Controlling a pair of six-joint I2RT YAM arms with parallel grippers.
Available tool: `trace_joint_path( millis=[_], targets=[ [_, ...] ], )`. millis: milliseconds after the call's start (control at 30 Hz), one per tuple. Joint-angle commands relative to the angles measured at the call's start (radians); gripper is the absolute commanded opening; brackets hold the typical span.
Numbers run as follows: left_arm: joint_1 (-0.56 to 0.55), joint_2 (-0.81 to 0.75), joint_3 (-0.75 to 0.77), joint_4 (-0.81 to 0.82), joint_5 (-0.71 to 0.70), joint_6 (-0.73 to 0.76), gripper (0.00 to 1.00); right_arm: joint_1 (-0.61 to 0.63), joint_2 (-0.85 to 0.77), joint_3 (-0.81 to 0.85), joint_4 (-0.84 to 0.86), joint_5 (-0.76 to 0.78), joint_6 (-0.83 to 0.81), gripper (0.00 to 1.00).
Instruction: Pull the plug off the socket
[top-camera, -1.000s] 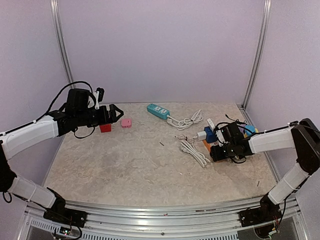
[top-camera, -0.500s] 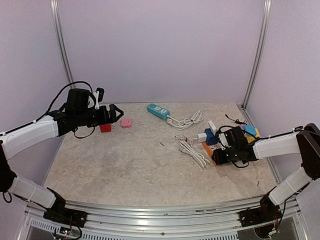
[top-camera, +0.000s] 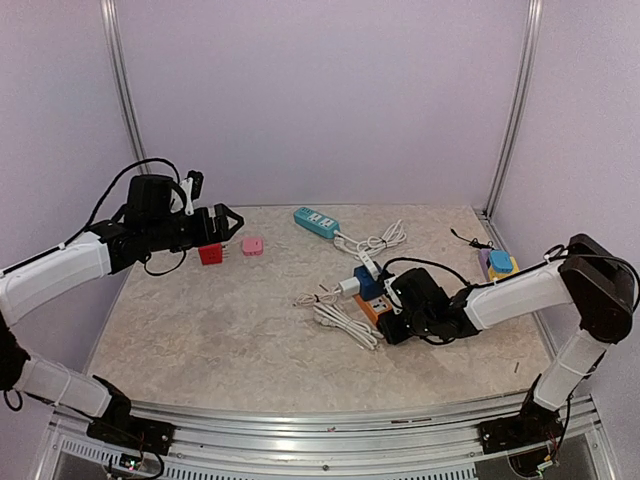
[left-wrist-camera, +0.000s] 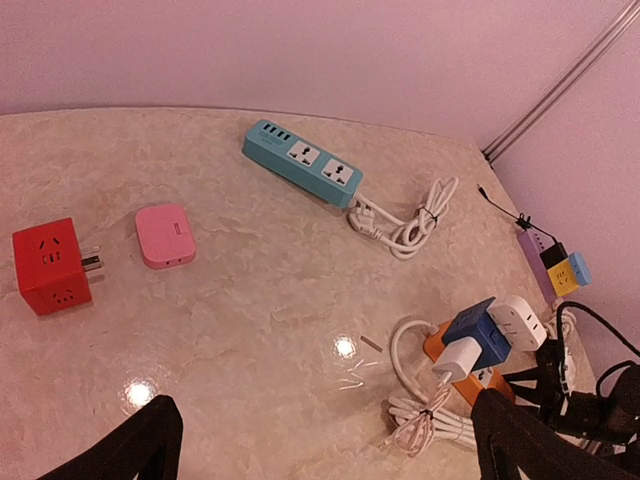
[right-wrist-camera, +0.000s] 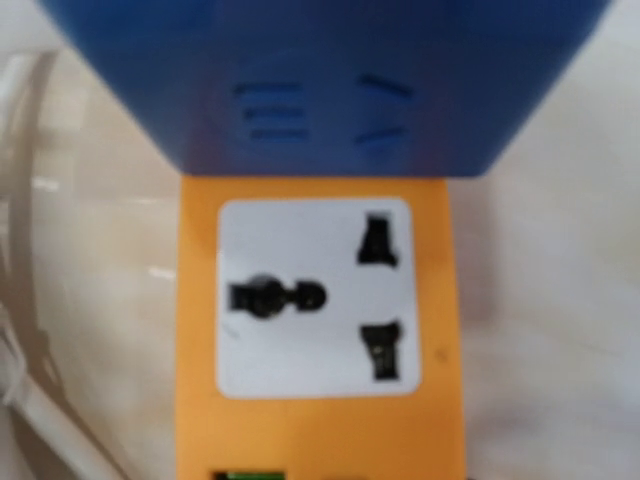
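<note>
Now the left hand (top-camera: 232, 221) hangs spread above the bench (top-camera: 230, 320), well apart; the right hand (top-camera: 390, 325) sits at the orange socket strip (top-camera: 370, 306), pinching or not I cannot tell. The white plug (top-camera: 349, 287) is in the blue cube (top-camera: 368, 280) on the strip, so I judge the approach unfinished: next, steady the strip and pull the plug straight out.

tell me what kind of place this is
Probably a lab robot cell: robot arms at a marble-look table, boxed in by plain lilac walls and metal posts, with practice items like a teal power strip and red cube socket.
</note>
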Motion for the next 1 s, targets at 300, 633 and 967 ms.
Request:
trace_joint_path(
  millis=[300, 633, 967],
  targets=[
    [0.038, -0.088, -0.035, -0.055, 0.000, -0.007, 0.99, 0.312, 0.310, 0.329, -0.017, -0.023, 0.126, 0.21],
    [0.011, -0.093, -0.056, -0.050, 0.035, 0.018, 0.99, 0.326, 0.237, 0.227, -0.014, 0.047, 0.180, 0.22],
    [-0.048, -0.028, -0.053, -0.017, 0.119, 0.065, 0.99, 0.325, 0.132, 0.141, -0.047, 0.118, 0.182, 0.37]
  ],
)
